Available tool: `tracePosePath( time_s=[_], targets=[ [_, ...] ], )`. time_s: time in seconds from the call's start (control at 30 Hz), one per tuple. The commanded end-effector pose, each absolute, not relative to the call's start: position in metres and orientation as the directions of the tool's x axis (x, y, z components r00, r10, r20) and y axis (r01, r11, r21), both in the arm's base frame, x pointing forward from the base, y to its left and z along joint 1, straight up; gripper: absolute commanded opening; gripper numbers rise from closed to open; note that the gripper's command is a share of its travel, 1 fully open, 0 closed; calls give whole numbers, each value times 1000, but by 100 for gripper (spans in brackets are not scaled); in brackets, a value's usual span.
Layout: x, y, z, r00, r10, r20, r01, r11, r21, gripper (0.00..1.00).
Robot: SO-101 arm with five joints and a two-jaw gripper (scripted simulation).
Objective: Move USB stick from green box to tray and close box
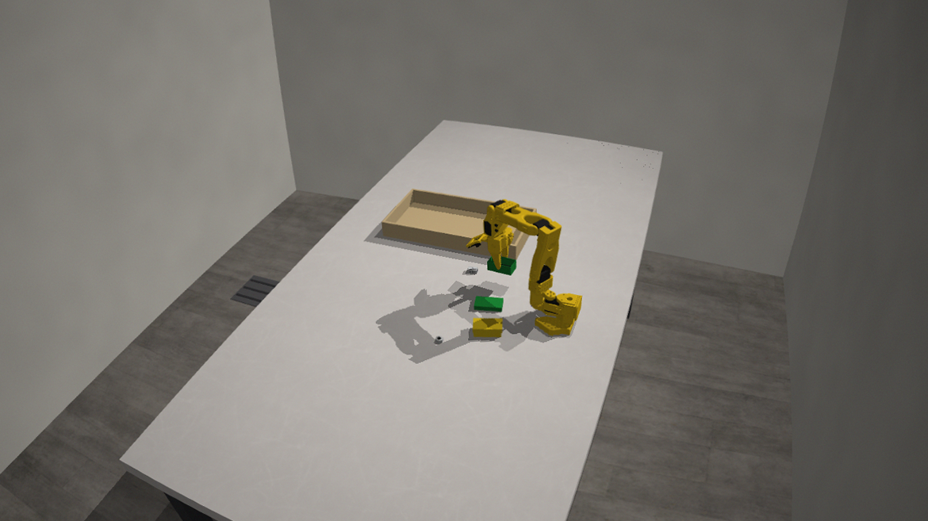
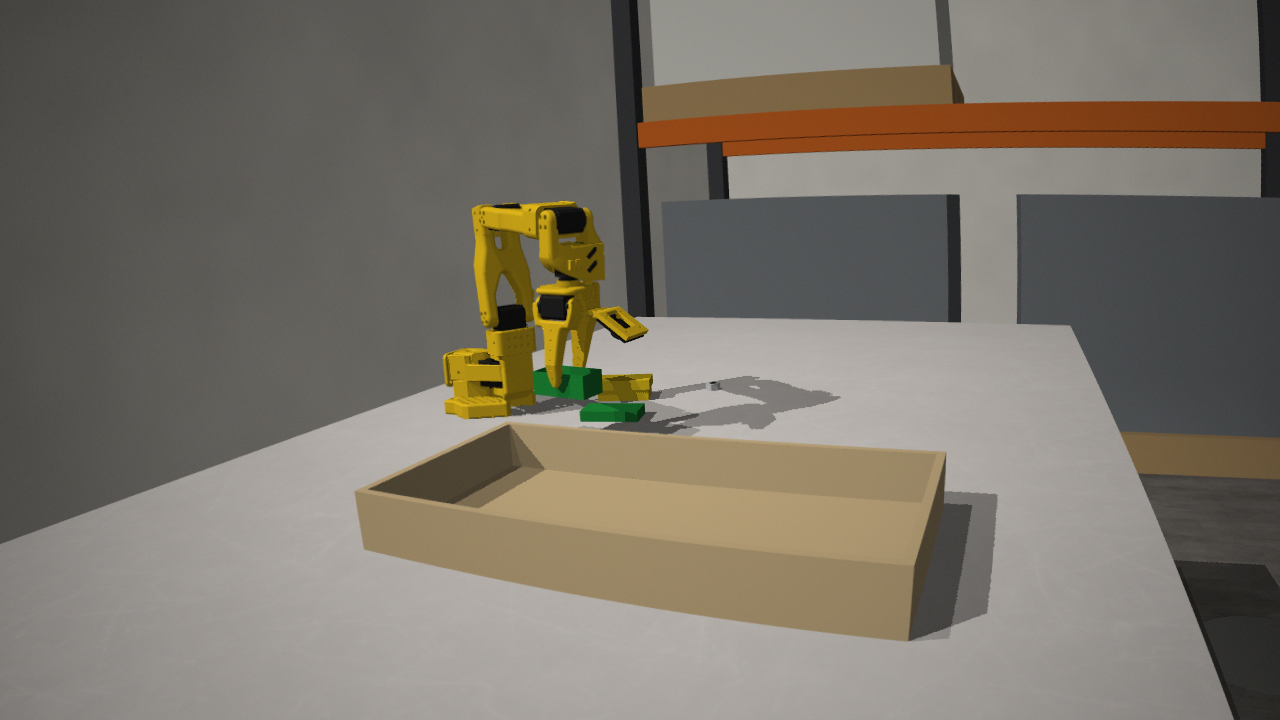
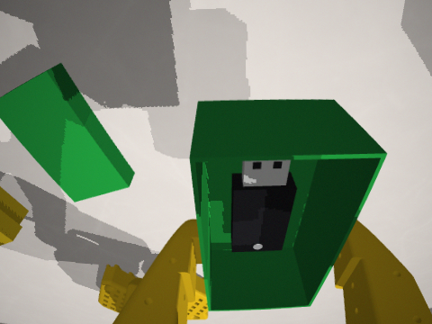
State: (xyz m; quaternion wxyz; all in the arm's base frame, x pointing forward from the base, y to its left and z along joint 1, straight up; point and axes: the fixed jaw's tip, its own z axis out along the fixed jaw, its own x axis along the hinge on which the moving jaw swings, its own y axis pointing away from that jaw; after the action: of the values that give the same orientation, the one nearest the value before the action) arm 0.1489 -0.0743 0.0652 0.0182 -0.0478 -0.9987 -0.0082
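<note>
Gripper [image 3: 273,301] clamped on the open green box base [image 3: 283,211], USB stick [image 3: 265,204] inside, green lid [image 3: 63,132] lying apart, tray [image 2: 653,528] nearby

Place: bare test room or workshop
Evidence: 1 white table [image 1: 361,406], plain grey walls [image 1: 111,121], plank floor [image 1: 702,403], orange shelf beam [image 2: 957,120]
</note>
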Motion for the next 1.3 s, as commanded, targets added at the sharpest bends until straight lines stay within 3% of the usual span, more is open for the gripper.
tracePosePath(
  time_s=[0.0,0.07,0.23,0.4,1.27],
  targets=[
    [152,-102,71,-931,364,0,364,931,0,20],
    [152,-102,71,-931,364,0,364,931,0,20],
    [144,-132,71,-756,655,0,655,756,0,20],
    [136,-151,70,-607,795,0,795,607,0,20],
    [134,-155,70,-574,819,0,819,574,0,20]
  ],
)
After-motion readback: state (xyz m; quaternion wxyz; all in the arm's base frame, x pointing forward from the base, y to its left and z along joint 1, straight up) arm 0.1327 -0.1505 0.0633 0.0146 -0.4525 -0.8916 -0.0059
